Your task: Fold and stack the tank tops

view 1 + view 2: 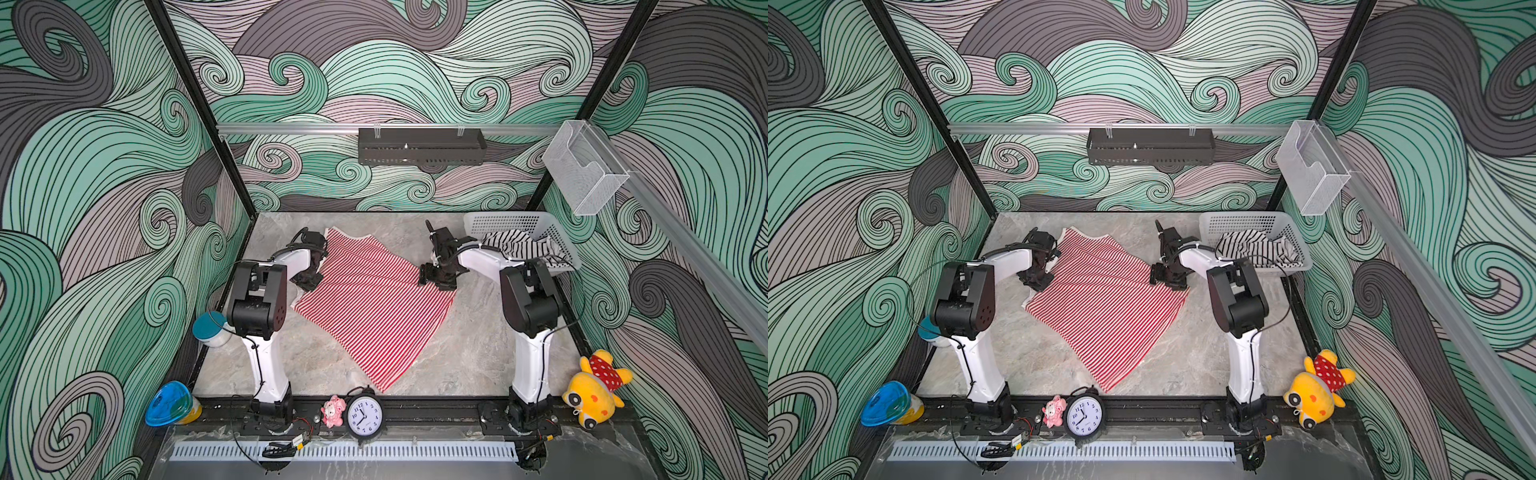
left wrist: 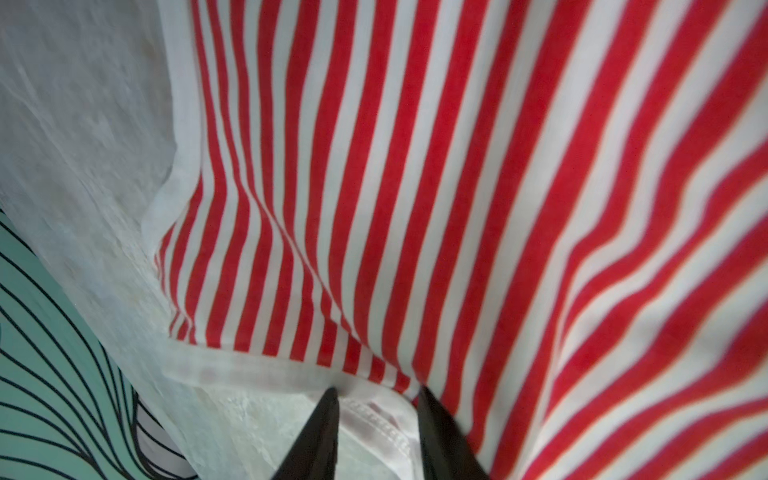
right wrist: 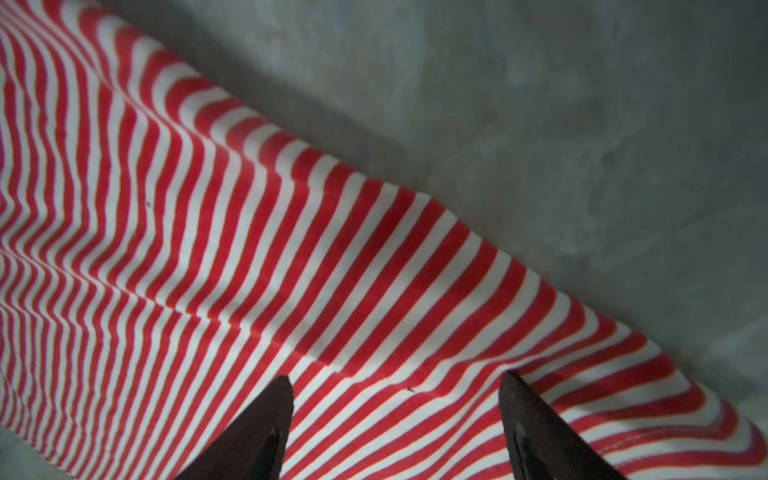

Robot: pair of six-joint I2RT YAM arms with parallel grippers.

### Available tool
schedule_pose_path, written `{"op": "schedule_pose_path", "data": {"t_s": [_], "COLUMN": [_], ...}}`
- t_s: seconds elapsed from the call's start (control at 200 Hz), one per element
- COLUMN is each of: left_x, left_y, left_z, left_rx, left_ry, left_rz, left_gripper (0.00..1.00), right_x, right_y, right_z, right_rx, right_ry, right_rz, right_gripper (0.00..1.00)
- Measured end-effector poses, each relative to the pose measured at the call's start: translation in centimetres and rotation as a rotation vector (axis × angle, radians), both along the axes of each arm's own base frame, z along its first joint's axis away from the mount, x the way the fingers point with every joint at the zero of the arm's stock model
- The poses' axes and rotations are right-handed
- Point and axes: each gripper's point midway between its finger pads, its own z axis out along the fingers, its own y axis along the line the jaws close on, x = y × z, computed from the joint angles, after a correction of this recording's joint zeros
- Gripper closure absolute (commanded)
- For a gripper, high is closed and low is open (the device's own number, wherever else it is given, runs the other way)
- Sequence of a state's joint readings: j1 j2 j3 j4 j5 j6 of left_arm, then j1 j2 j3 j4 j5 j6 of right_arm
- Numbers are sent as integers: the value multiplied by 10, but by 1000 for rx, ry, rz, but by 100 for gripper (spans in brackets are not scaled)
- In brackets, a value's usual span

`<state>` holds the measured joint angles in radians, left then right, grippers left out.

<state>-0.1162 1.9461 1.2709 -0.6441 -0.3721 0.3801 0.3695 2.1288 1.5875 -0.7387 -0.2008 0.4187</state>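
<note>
L gripper (image 2: 376,399) sits at the left edge of the red top (image 1: 370,307). Its jaws are part-open astride the white trim (image 2: 374,419), not pinching it as far as the wrist view shows. Red top lies spread on the bench (image 1: 478,353), skewed, w/ a few ripples; looks unfolded. R gripper (image 3: 395,382) hovers over the red top's right edge, jaws wide apart, holding nothing. Right of the red top & further back, the basket (image 1: 511,220) holds the b/w top (image 1: 515,245), crumpled. Progress: early, I'd say. Both folds & the stack are left to do, and the b/w top must come out of the basket.
</note>
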Motion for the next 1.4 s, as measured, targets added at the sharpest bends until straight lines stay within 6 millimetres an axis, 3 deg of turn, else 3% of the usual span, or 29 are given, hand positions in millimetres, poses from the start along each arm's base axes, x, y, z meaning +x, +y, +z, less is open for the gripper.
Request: {"op": "schedule_pose_path", "data": {"t_s": [0.12, 0.25, 0.36, 0.43, 0.536, 0.616, 0.731, 0.931, 1.111, 1.241, 1.402], "left_x": [-24, -37, -25, -2, 41, 76, 116, 155, 166, 171, 174], "left_y": [-7, -18, -25, -31, -40, -46, -57, -78, -84, -78, -63], "left_z": [0, 10, 34, 55, 81, 90, 73, 30, 21, 20, 13], "left_rx": [-44, -101, -136, -158, -187, -202, -201, -173, -142, -98, -14], "left_ry": [41, 59, 4, -60, -149, -201, -205, -172, -184, -198, -196], "left_rz": [24, 47, 56, 51, 50, 47, 37, 9, -20, -39, -39], "left_gripper": [63, 63, 62, 62, 62, 63, 63, 63, 63, 63, 63], "right_x": [34, 32, 7, -20, -62, -100, -149, -194, -214, -220, -216], "right_y": [8, 12, 16, 24, 46, 62, 71, 83, 98, 91, 88], "right_z": [8, 28, 62, 84, 102, 96, 67, 28, 17, -1, -1], "right_rx": [12, 19, 36, 56, 93, 113, 113, 106, 138, 110, 106], "right_ry": [-44, -73, -117, -154, -186, -180, -117, -40, -27, 11, 4], "right_rz": [17, 39, 58, 79, 131, 172, 198, 187, 183, 160, 153], "right_gripper": [21, 20, 20, 20, 20, 20, 21, 21, 21, 21, 21]}}
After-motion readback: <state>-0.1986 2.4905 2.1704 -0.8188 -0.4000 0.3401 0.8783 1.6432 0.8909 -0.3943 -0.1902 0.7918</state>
